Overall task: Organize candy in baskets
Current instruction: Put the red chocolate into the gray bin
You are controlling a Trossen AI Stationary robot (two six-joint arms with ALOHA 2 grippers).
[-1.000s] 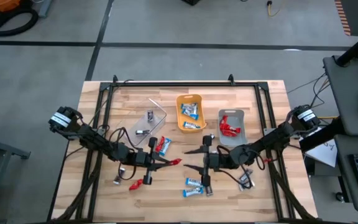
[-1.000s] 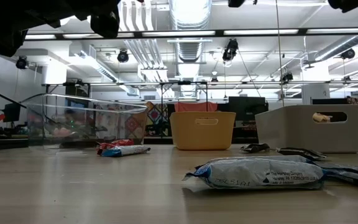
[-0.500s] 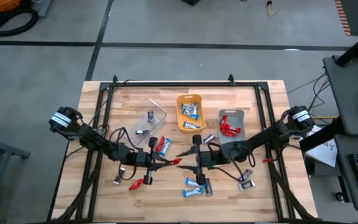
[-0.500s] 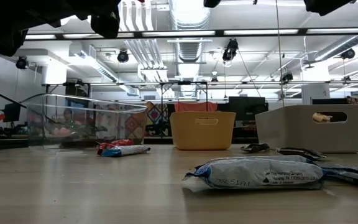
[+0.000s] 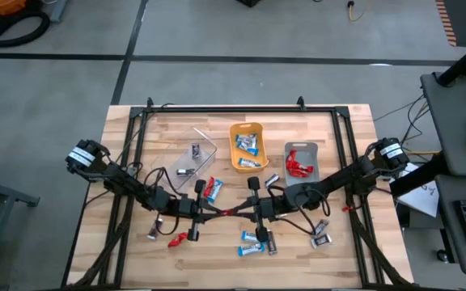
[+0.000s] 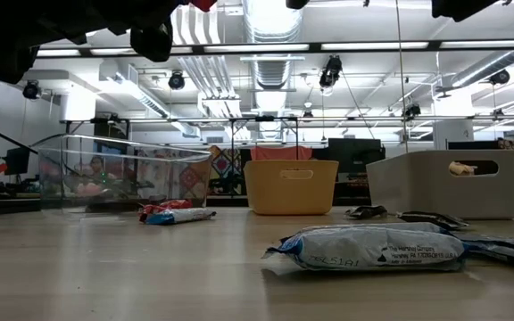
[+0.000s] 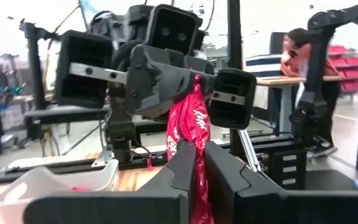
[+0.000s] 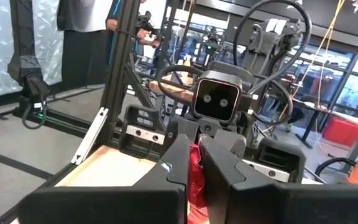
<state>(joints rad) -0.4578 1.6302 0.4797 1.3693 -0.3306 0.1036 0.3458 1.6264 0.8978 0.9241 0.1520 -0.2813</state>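
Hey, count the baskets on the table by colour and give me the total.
Clear basket: 1
Orange basket: 1
Grey basket: 1
Total: 3

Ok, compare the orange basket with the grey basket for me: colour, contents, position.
The orange basket is orange and holds blue-and-white candy; the grey basket is grey and holds red candy. In the high view the orange basket sits in the middle of the row, tilted a little, while the grey basket sits nearer the right arm's side and squarer to the table edge. Both are small open rectangular bins.
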